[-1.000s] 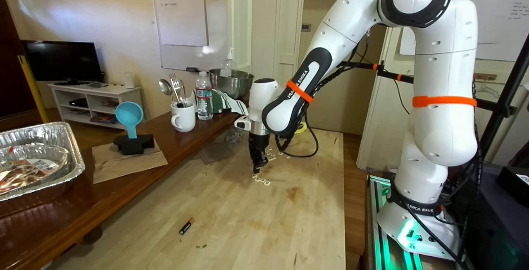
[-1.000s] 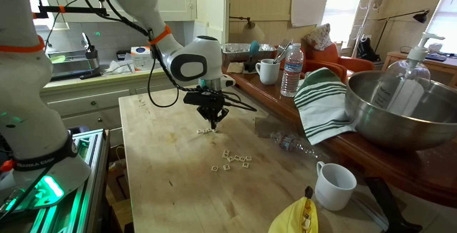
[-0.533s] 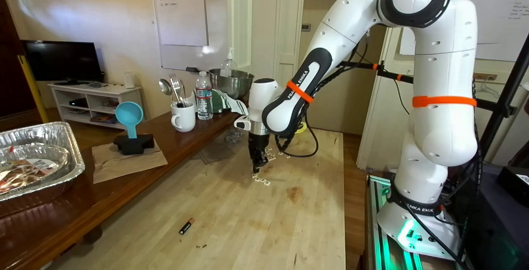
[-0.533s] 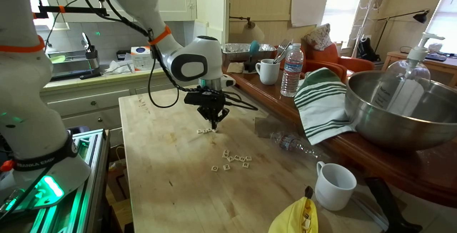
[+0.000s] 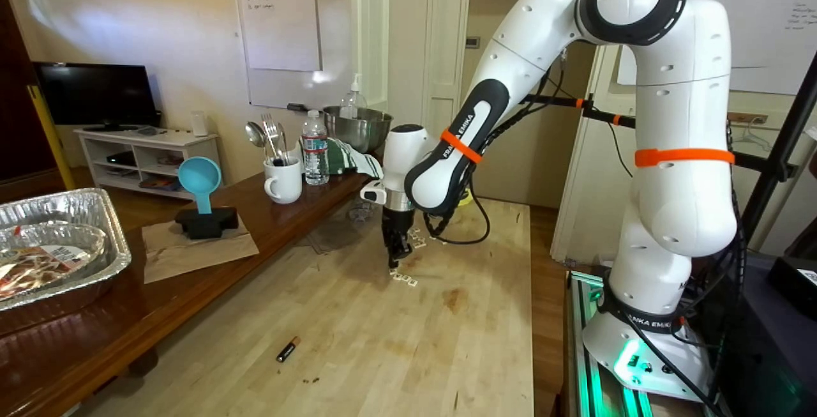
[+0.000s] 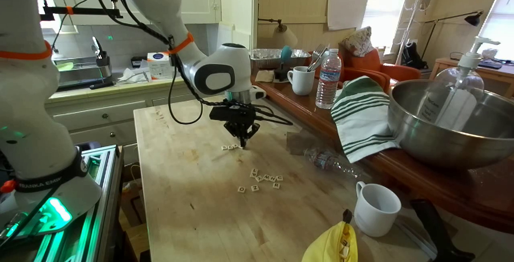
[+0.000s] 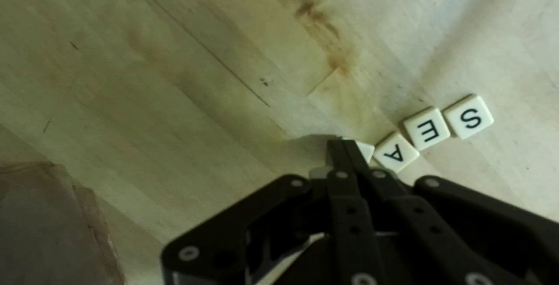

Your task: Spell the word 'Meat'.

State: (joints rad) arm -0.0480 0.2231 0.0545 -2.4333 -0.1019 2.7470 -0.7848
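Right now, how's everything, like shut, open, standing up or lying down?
Gripper: shut
S tile: letter up
E tile: letter up
A tile: letter up
Fourth tile: letter hidden
Other tiles: lying scattered
Bottle: standing
Other bottle: lying down
Fork mug: standing
Other mug: standing
Bowl: right way up
Pump bottle: tilted
Towel: draped
Pouch: looks open
Battery: lying down
TV: screen dark

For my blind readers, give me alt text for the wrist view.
A closed robot hand partly hides a pale tile, letter unseen, on a wooden tabletop. An A tile, an E tile and an S tile run from it up to the right, A and E roughly upside down. A brownish sheet shows at lower left.
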